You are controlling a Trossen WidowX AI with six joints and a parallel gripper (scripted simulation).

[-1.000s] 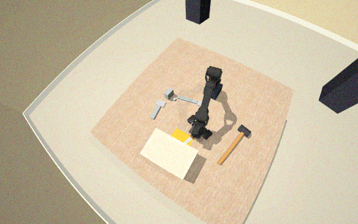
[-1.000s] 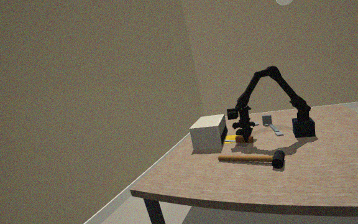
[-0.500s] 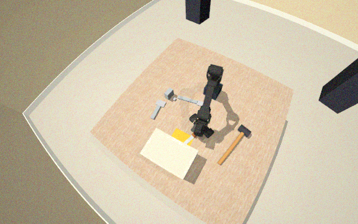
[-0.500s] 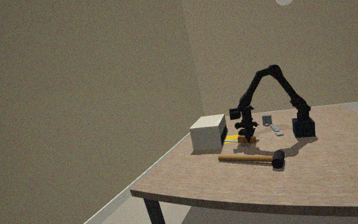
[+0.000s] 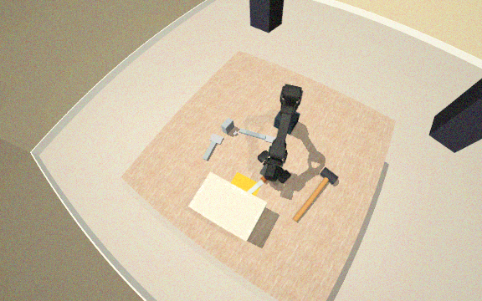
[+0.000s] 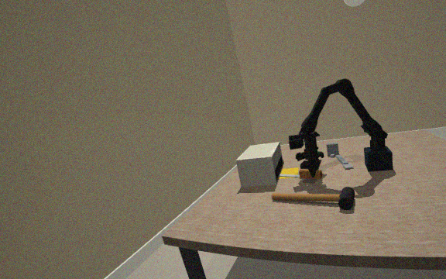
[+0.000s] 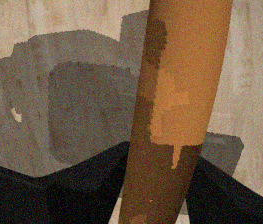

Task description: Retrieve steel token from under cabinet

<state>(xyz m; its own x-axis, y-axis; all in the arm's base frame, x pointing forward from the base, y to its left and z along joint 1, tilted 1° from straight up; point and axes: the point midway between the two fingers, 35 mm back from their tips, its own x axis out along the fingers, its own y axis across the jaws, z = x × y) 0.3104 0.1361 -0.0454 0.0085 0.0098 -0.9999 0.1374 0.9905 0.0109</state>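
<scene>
My gripper (image 5: 269, 177) (image 6: 313, 174) (image 7: 157, 154) is shut on the orange-brown handle (image 6: 304, 173) (image 7: 189, 75) of a tool, low over the table in front of the cabinet. The tool's thin pale blade (image 5: 256, 186) (image 6: 289, 176) reaches across the right part of the yellow marked area (image 5: 242, 181) (image 6: 292, 170) to the cabinet's front edge. The cabinet (image 5: 228, 205) (image 6: 257, 170) is a white box; whether the blade tip is under it is hidden. The steel token is not visible in any view.
A mallet (image 5: 311, 200) (image 6: 308, 198) with a dark head lies right of the arm in the top view. On the other side are a grey T-shaped piece (image 5: 211, 150), a grey block (image 5: 227, 125) (image 6: 332, 149) and a long grey tool (image 5: 253, 134) (image 6: 343, 161).
</scene>
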